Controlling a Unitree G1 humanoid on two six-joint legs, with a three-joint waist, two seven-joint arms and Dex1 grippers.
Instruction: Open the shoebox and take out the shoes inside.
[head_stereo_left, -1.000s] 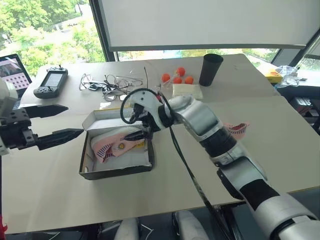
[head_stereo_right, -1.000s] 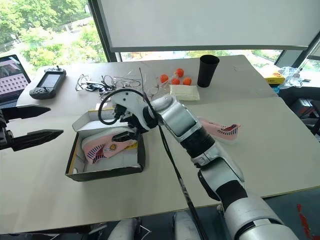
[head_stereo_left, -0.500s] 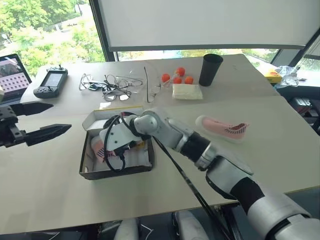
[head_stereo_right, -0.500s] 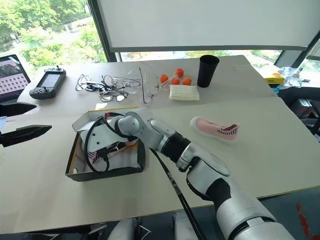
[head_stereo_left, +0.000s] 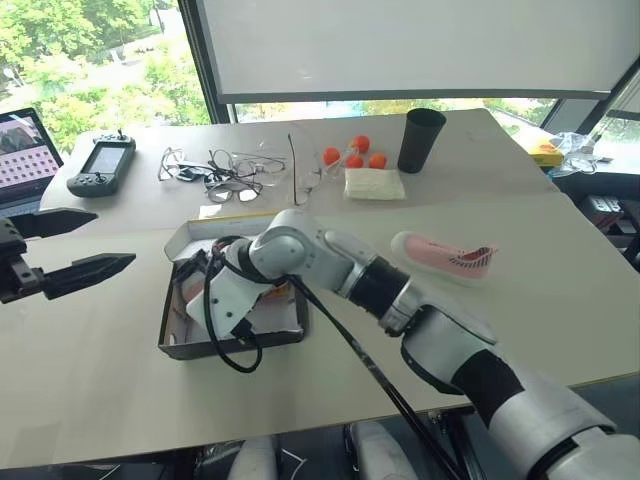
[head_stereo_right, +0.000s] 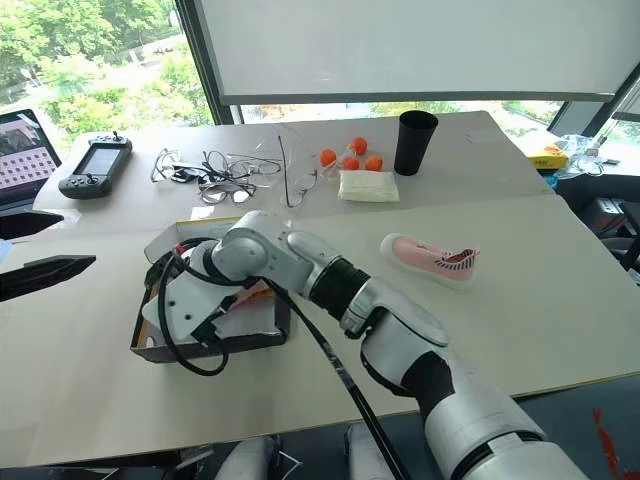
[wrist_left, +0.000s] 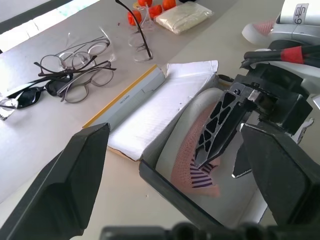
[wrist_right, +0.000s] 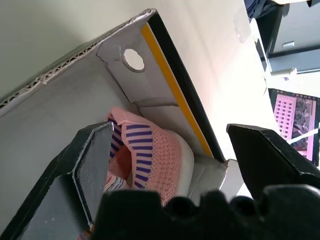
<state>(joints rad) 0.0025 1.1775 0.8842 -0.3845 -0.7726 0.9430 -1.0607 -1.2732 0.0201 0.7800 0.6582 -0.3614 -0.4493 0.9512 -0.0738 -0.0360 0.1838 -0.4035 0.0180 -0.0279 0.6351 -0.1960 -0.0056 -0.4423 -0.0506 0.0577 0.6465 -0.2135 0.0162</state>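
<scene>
Inside the shoebox (head_stereo_left: 180, 330), pink shoe (wrist_right: 150, 160) between right end effector's (wrist_right: 170, 155) spread fingers.

Two pink shoes are showing: one shoe (wrist_left: 192, 150) lying inside the single open shoebox (head_stereo_left: 232, 345), one second shoe (head_stereo_left: 445, 256) lying out on the table (head_stereo_left: 100, 380). Four orange balls (head_stereo_left: 355, 153), one black cup (head_stereo_left: 421, 139), one cream packet (head_stereo_left: 374, 182), several pairs of glasses (head_stereo_left: 225, 165) and one handheld controller (head_stereo_left: 102, 165) are sitting there too.
</scene>
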